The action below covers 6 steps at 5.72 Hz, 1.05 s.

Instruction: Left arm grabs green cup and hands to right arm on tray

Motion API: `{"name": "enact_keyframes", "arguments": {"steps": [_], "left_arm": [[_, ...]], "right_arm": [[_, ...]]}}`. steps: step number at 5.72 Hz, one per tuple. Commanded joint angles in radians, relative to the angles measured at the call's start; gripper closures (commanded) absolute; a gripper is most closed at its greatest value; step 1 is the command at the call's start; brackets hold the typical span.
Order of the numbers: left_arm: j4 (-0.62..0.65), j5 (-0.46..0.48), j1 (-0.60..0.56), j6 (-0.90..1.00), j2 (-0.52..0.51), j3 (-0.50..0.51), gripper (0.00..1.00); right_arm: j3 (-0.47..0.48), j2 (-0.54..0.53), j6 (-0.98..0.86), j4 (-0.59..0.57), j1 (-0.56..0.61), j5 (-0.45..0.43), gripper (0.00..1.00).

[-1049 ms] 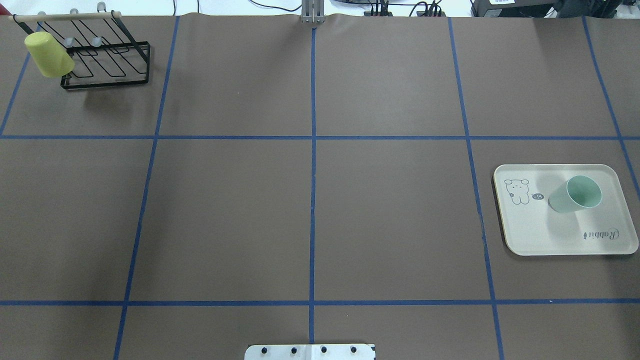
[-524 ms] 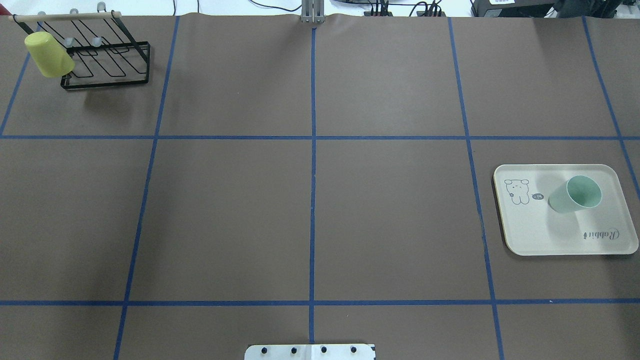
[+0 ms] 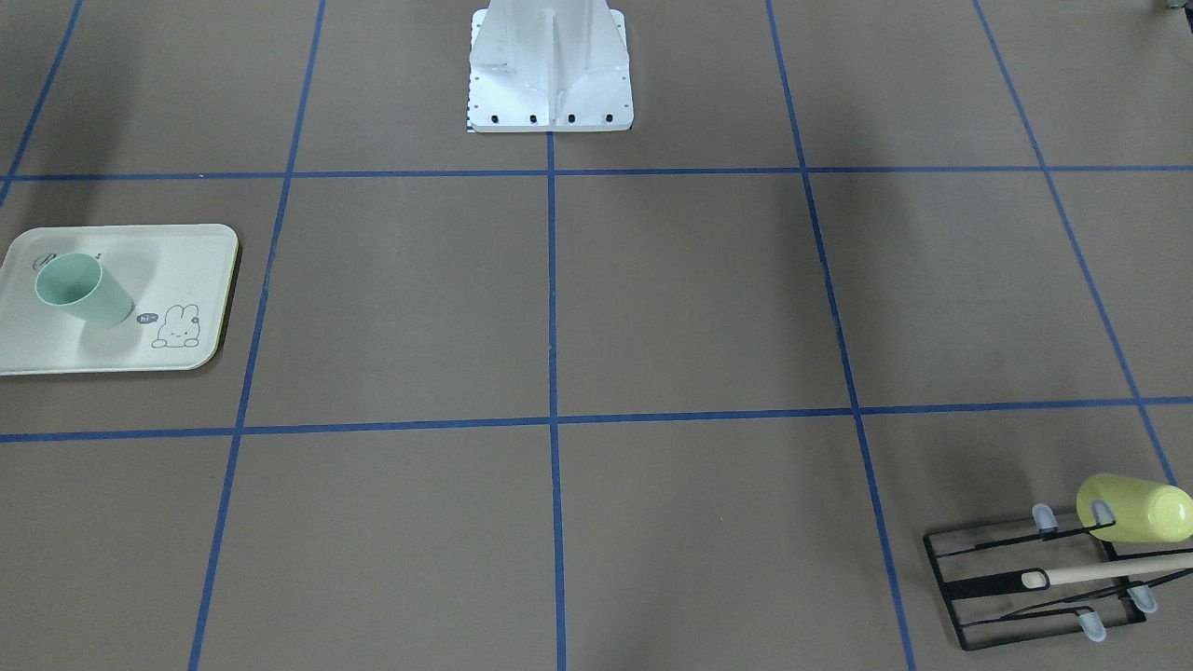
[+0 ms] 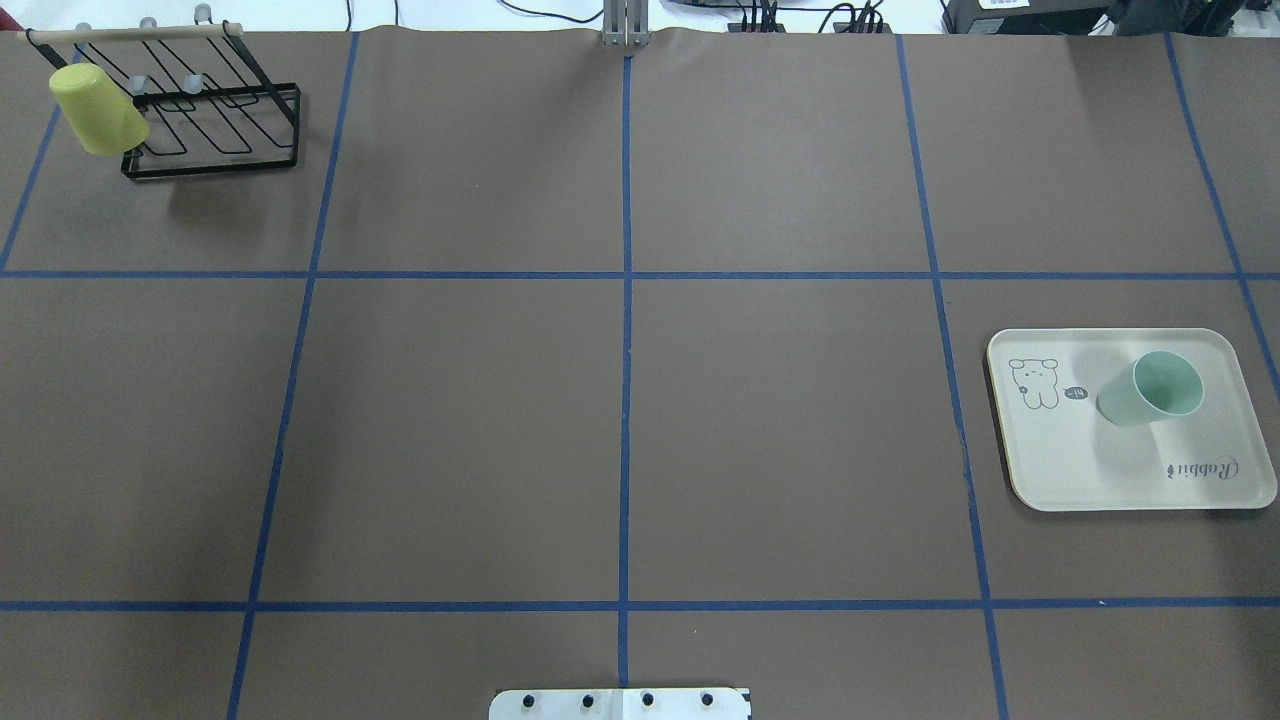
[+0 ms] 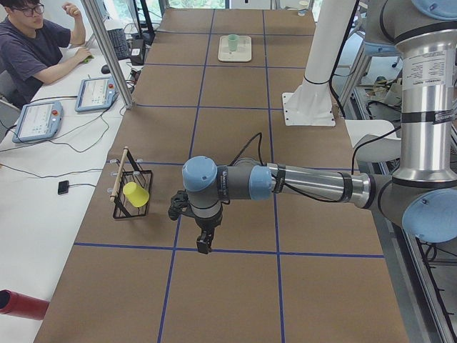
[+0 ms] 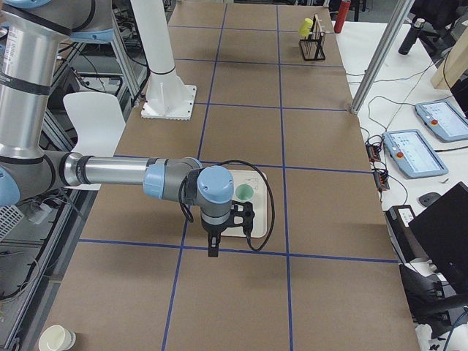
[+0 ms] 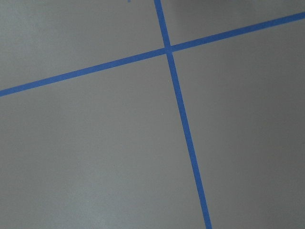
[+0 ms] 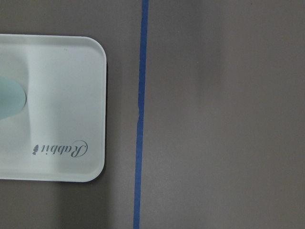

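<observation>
Black fingers of my left gripper [image 5: 204,248] point down over the table [image 4: 620,420], beside a crossing of blue tape lines [image 7: 167,48]. My left wrist camera shows only paper and tape. This gripper appears in the side view alone, so I cannot tell whether its fingers are spread or pressed together. Nothing hangs from it.

My right gripper [image 6: 213,249] also points down, above the table at the near edge of the tray [image 4: 1100,480]. It too appears only in a side view, so I cannot tell its state. It carries nothing.

The green cup [image 4: 1150,390] stands upright, mouth up, on the tray, between the rabbit drawing and the "Rabbit" script, and neither gripper touches it. My right wrist camera catches only a sliver of it at the frame edge, so the cup lies near my right gripper but off to 1 side, not under the fingers. It is well apart from my left gripper, at the opposite end of the table.

Judgement: the cup rests where the task wants it, so all 3 steps (grab, hand-over, placing) appear done.

1 yellow-green cup [image 4: 97,108] hangs on the wire rack [image 4: 215,140], at the table's left end.
</observation>
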Motion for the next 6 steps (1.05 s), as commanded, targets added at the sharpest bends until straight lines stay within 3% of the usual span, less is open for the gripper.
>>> {"name": "enact_keyframes", "arguments": {"steps": [1, 6], "left_arm": [[0.0, 0.0, 0.001, 0.0, -0.002, -0.001, 0.0], [0.0, -0.001, 0.002, 0.0, -0.002, -0.012, 0.0]], "right_arm": [[-0.003, 0.0, 0.001, 0.001, 0.0, 0.0, 0.0], [-0.018, 0.003, 0.003, 0.001, -0.002, -0.005, 0.0]]}}
